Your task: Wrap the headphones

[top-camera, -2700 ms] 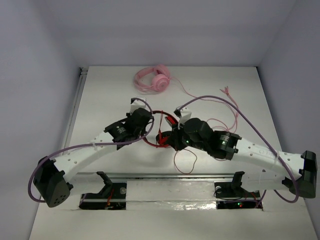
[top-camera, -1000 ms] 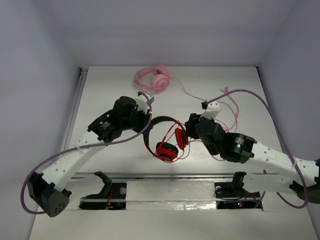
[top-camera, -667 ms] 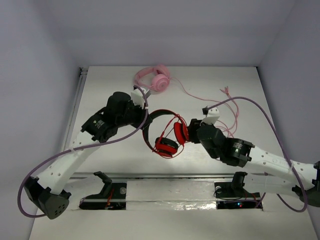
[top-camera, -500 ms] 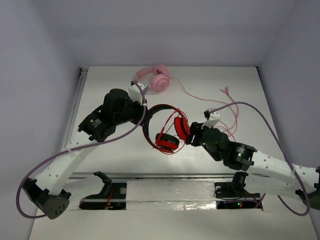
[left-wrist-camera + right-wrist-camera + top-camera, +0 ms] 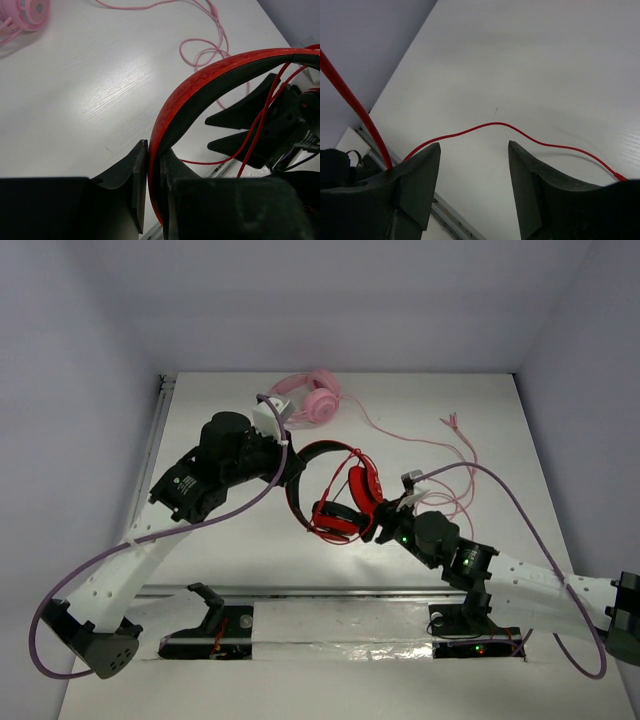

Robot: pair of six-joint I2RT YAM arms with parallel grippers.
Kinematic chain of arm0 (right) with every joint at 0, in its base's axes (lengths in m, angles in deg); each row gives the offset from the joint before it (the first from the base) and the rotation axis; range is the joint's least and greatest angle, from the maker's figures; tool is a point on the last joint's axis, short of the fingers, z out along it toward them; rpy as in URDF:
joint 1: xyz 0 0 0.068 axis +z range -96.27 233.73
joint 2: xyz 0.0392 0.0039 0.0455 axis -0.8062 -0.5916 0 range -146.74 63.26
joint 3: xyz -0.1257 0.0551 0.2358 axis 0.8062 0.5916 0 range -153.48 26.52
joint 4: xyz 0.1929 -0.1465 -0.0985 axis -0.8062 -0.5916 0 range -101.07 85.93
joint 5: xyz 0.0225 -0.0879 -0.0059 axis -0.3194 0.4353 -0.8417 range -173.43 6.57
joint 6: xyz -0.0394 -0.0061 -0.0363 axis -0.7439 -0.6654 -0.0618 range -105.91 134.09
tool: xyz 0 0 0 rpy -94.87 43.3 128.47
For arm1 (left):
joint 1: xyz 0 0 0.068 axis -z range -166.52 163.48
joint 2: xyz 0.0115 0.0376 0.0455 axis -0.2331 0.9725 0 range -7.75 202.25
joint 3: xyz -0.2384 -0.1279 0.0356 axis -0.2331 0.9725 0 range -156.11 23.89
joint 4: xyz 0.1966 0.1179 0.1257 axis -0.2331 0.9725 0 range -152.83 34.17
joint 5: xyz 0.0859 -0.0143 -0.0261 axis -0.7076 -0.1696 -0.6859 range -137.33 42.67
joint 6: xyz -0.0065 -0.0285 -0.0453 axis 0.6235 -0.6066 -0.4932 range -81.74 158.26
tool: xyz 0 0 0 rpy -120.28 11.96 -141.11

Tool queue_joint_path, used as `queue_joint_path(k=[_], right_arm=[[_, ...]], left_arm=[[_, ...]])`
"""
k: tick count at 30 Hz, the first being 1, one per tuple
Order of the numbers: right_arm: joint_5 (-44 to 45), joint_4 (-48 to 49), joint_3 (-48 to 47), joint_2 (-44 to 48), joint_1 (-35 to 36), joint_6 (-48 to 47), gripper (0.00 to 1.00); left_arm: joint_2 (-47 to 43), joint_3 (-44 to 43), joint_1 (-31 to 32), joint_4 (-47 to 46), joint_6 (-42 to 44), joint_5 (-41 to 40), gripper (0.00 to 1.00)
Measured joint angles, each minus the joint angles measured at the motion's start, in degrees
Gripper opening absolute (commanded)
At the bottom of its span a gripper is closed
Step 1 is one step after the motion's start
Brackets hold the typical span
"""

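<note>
The left end effector (image 5: pixel 153 155) is clenching the black-banded, red-cupped headphones (image 5: pixel 336 518). The right end effector (image 5: pixel 474 150) is gaping empty. The thin red cable (image 5: pixel 495 123) is trailing loose, so most wrapping seemingly remains.

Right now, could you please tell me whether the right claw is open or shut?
Open: in its wrist view the right claw has its fingers well apart, gripping nothing; the red cable runs past the gap.

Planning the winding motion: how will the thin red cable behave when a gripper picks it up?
Probably floppy: the red cable is in a loose curve in the air and hangs slack from the headphones. Likely very light, being so thin. It may also slip from the open right gripper unless pinched squarely.
</note>
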Motion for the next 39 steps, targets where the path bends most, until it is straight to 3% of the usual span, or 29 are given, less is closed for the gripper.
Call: queue_joint_path(k=[6, 8, 9, 13, 18, 20, 21, 22, 23, 24, 28, 29, 39], right_arm=[[-2.6, 3.5, 3.2, 4.2, 0.0, -0.7, 0.0], [-2.6, 3.6, 3.2, 5.7, 0.0, -0.6, 0.0], [-2.6, 3.5, 3.1, 5.9, 0.0, -0.6, 0.01], [-4.1, 3.8, 3.1, 3.5, 0.0, -0.9, 0.41], [-5.6, 4.4, 3.0, -3.5, 0.0, -0.5, 0.45], [-4.5, 3.8, 3.0, -4.7, 0.0, 0.3, 0.38], [-3.7, 3.4, 3.0, -4.8, 0.0, 0.7, 0.3], [-3.1, 3.0, 3.0, -4.7, 0.0, 1.0, 0.14], [-2.6, 2.6, 2.9, -4.7, 0.0, 1.1, 0.14], [-2.2, 2.2, 2.6, -4.7, -0.1, 1.5, 0.17], [-1.6, 1.8, 1.7, -5.8, -0.1, 1.1, 0.65], [-1.1, 2.0, 1.5, -6.5, -0.1, 0.3, 0.71], [5.5, 7.6, -0.8, -17.2, -1.4, -3.9, 0.71]], left_arm=[[0.1, -1.3, -0.4, 0.0, -0.6, -0.2, 0.0], [0.2, -1.7, -0.4, 0.1, -0.8, -0.5, 0.0], [0.4, -2.1, -0.4, 0.2, -0.9, -0.6, 0.0], [1.2, -3.7, -0.9, 0.4, -1.3, -1.3, 0.0], [2.8, -6.6, -1.5, 0.5, -1.8, -1.7, 0.0], [3.3, -7.8, -1.6, 0.7, -1.9, -1.7, 0.0], [3.6, -8.5, -1.7, 0.9, -1.9, -1.7, 0.0], [3.8, -9.2, -1.9, 0.9, -1.9, -1.7, 0.0], [4.0, -9.9, -2.0, 0.9, -2.0, -1.7, 0.0], [4.1, -10.4, -2.0, 0.9, -2.0, -1.7, 0.0], [4.5, -11.6, -2.2, 0.7, -2.4, -1.2, 0.0], [4.5, -11.6, -2.2, 0.6, -2.5, -1.0, 0.0], [8.2, -15.8, -2.2, 2.2, -3.0, 1.4, 0.0]])
